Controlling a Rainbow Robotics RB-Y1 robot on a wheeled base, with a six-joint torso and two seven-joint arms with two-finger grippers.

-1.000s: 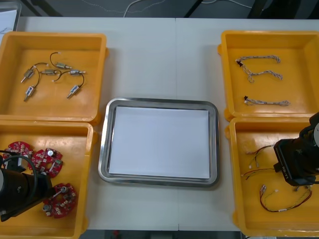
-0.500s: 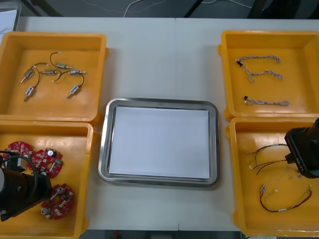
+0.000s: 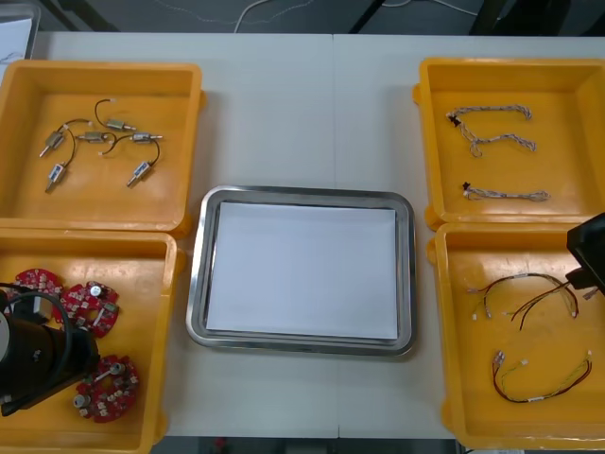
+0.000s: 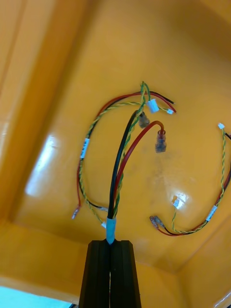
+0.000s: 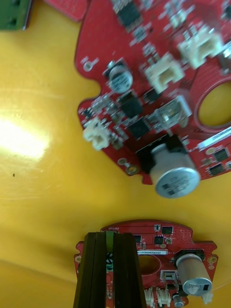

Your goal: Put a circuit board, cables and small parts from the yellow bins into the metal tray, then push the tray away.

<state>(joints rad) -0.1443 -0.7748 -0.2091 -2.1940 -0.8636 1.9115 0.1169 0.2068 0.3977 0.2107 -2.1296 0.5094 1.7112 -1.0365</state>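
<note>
Left gripper (image 5: 109,236): down in the near-left bin (image 3: 142,284), fingers pinched on the board (image 5: 144,230), a thin green sliver showing between them.
Board: toward that bin's near edge, with two other boards (image 3: 90,307) closer to its left wall.
Right gripper (image 4: 110,244): clamped on the cable (image 4: 111,230) right at its blue tape, over the near-right bin (image 3: 529,340).
Cable: black, red and twisted wires fan out from the fingers above the bin floor; a second cable (image 4: 213,212) lies beside it.
Tray (image 3: 302,195): mid-tabletop between the bins, white inside.

Electronics workshop: light table (image 3: 302,113) with yellow bins (image 3: 95,200) of circuit boards (image 3: 90,307), cables (image 3: 492,113), small metal parts (image 3: 140,172).
</note>
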